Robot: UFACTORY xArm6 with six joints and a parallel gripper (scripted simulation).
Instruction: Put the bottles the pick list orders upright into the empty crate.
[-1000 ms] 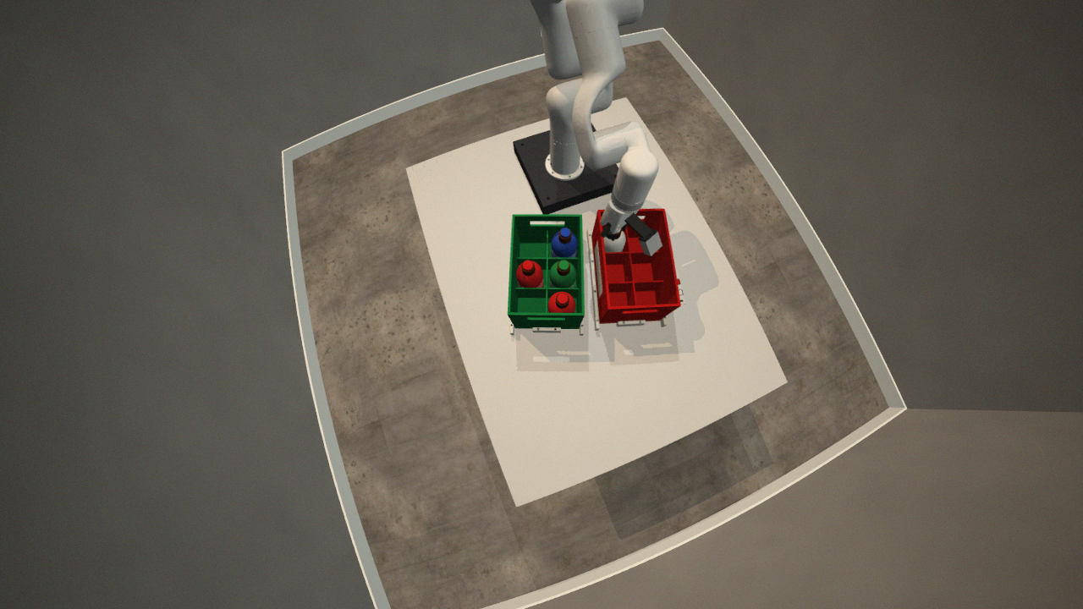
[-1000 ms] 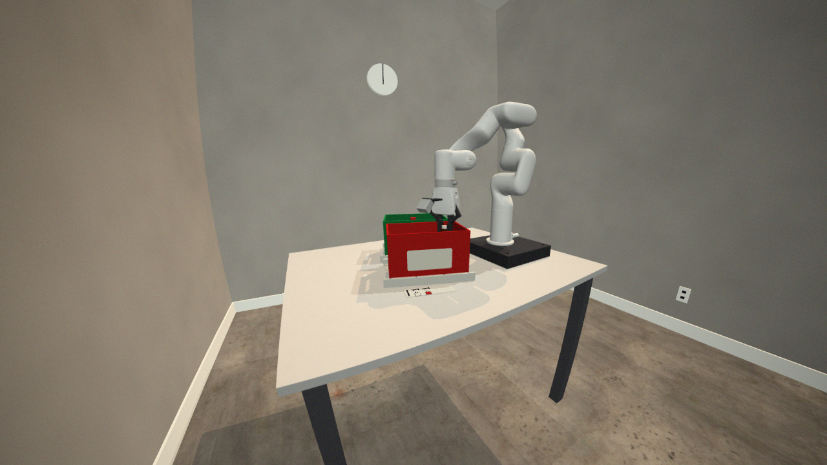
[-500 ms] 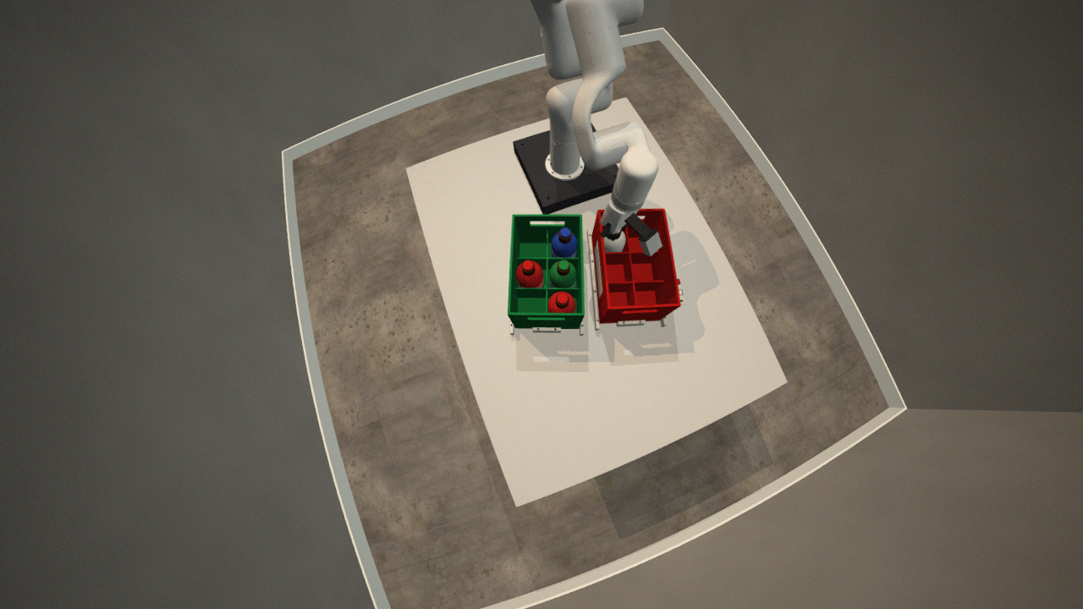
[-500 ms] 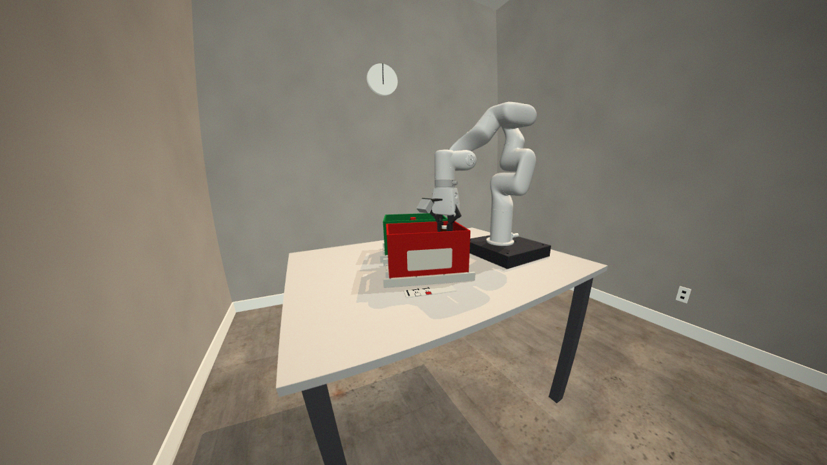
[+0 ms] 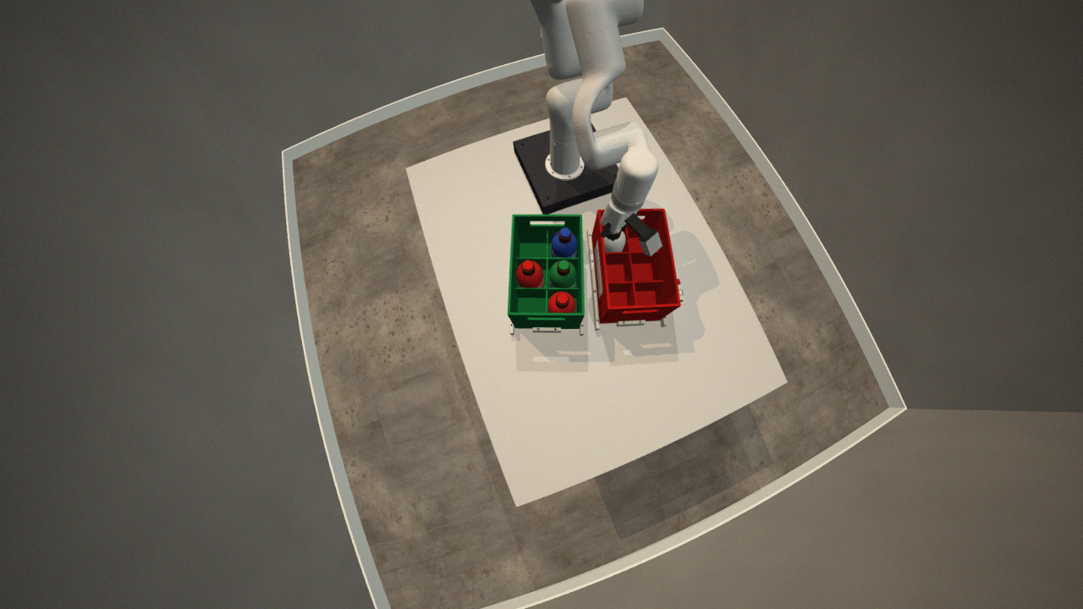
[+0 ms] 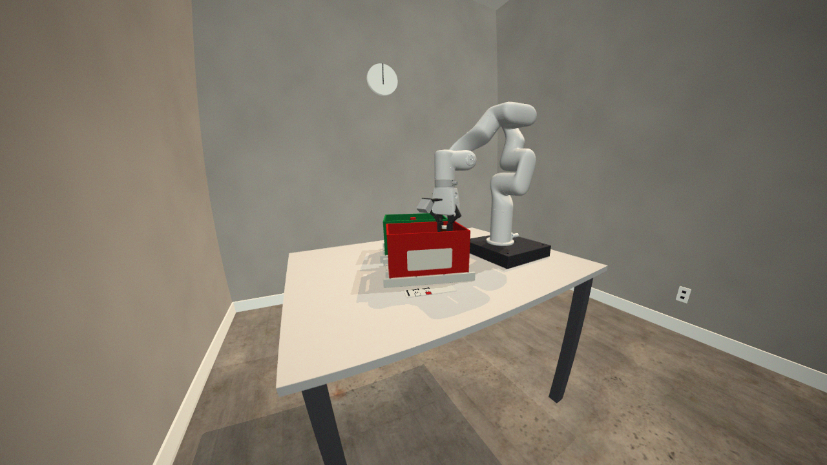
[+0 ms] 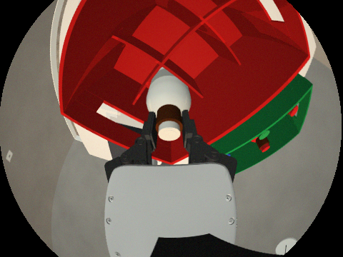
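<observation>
Green crate (image 5: 517,260) is standing on the left of the table (image 5: 575,424), holding four bottles: a red one (image 5: 527,273), a blue one (image 5: 563,241), a green one (image 5: 562,271) and another red one (image 5: 561,302). Red crate (image 5: 664,257) is sitting just beside it on the right. The gripper (image 7: 170,134) is clenching the neck of a white bottle (image 7: 168,94), lowered into the red crate's corner compartment nearest the arm's base. The pick list (image 6: 424,292) is lying beside the red crate.

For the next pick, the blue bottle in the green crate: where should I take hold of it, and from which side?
Grip the blue bottle by its narrow neck just under the cap, coming straight down from above. It stands upright in a walled cell of the green crate, so its body is fenced in. The gripper holds the white bottle the same way, in the red crate.
</observation>
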